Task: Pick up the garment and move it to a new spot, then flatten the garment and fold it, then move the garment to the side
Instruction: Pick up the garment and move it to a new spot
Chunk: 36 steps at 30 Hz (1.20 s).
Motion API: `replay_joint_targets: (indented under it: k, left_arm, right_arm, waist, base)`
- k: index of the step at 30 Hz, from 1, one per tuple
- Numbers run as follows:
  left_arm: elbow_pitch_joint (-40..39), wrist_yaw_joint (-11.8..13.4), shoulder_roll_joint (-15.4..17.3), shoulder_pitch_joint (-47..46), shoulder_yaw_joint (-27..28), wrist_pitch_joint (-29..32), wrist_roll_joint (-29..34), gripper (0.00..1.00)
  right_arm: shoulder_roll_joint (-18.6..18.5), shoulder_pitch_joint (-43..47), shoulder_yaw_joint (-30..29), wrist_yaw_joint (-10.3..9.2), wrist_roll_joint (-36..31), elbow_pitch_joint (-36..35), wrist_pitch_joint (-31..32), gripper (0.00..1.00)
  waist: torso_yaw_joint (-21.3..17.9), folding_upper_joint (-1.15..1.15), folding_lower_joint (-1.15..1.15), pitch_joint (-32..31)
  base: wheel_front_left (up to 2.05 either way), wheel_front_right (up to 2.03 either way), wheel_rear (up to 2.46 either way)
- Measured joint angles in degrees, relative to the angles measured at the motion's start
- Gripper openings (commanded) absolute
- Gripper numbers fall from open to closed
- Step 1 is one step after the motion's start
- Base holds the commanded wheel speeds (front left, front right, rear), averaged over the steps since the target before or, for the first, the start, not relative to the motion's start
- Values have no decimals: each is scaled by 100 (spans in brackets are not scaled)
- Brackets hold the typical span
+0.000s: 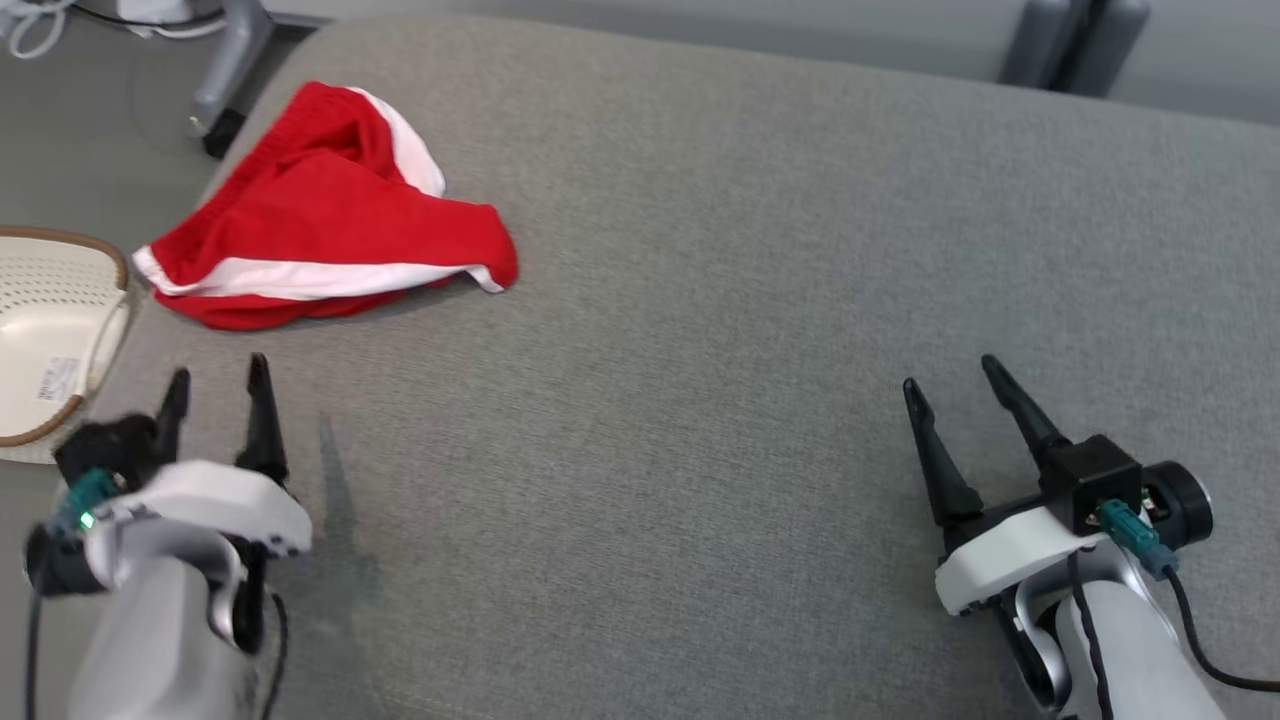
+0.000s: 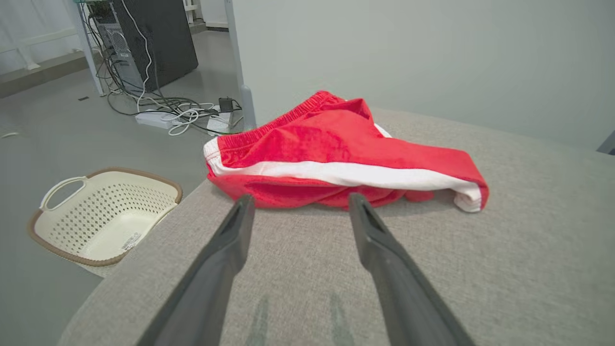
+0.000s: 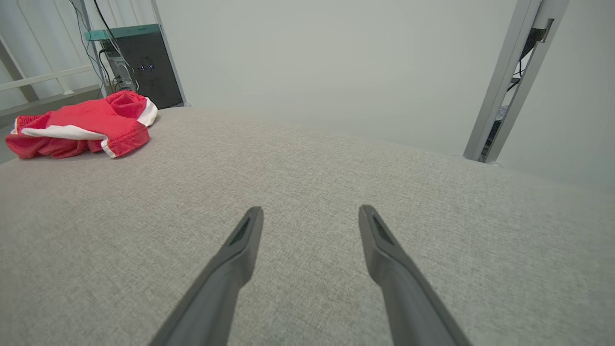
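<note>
The garment (image 1: 320,215) is a crumpled pair of red shorts with white side stripes, lying at the far left of the grey fabric surface (image 1: 760,300), close to its left edge. My left gripper (image 1: 220,385) stands open a short way in front of it, fingers pointing at it, nothing held. The left wrist view has the garment (image 2: 336,154) just beyond the open fingertips of my left gripper (image 2: 299,204). My right gripper (image 1: 950,375) is open over the bare surface at the lower right, far from the garment (image 3: 79,126), and my right gripper (image 3: 311,215) holds nothing.
A cream perforated basket (image 1: 45,340) with a brown rim sits on the floor left of the surface; the basket (image 2: 103,216) is below the surface's left edge. Cables and a power strip (image 2: 163,117) lie on the floor beyond. A metal post (image 3: 509,81) stands behind the surface's far right.
</note>
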Motion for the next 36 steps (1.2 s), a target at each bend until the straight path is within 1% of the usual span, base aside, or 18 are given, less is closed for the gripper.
replay_joint_targets:
  k: [4,9,15,19,23,24,25,26,29,32,36]
  left_arm:
    - [536,-188,315,-708,-37,-1,-3,100]
    - [927,-356,436,-1254,-282,0,90,100]
    - [1705,-391,661,-1772,-356,1,60,100]
    - [2178,-401,691,-2090,-441,102,76,100]
    - [2653,-308,715,-2256,-459,309,69,100]
    - [2739,-308,715,-2274,-457,346,52,84]
    - [2807,-308,715,-2290,-458,357,29,39]
    - [2855,-308,720,-2308,-457,366,16,0]
    - [2975,-308,735,-2360,-454,391,-44,0]
    - [3002,-316,739,-2360,-468,274,-77,0]
    - [2691,-367,755,-2449,-590,73,-45,0]
  right_arm:
    - [-41,-103,-70,0,-98,-58,0,100]
    - [-85,-151,-153,0,-140,-99,0,100]
    - [-87,-325,-133,0,-141,-174,0,100]
    - [-82,-399,-126,0,-141,-223,-1,100]
    - [-78,-435,-156,0,-137,-246,-1,100]
    - [-76,-435,-167,0,-135,-249,-2,100]
    - [-77,-434,-178,0,-133,-250,-1,100]
    - [-75,-432,-197,0,-130,-248,-1,100]
    - [-69,-404,-230,0,-122,-234,-1,100]
    - [-65,-348,-265,0,-101,-203,-1,100]
    - [-49,-309,-310,0,-71,-167,0,100]
  waist:
    - [-185,0,0,304]
    - [-436,0,0,590]
    - [-723,0,0,830]
    - [-900,0,0,944]
    - [-1043,0,0,1004]
    - [-1071,0,0,1008]
    - [-1094,0,0,1010]
    - [-1112,0,0,1008]
    - [-1142,0,0,970]
    - [-1154,0,0,900]
    - [-1152,0,0,750]
  base:
    - [0,0,0]
    - [0,0,0]
    - [0,0,0]
    - [0,0,0]
    - [0,0,0]
    - [0,0,0]
    - [0,0,0]
    - [0,0,0]
    - [0,0,0]
    - [0,0,0]
    - [0,0,0]
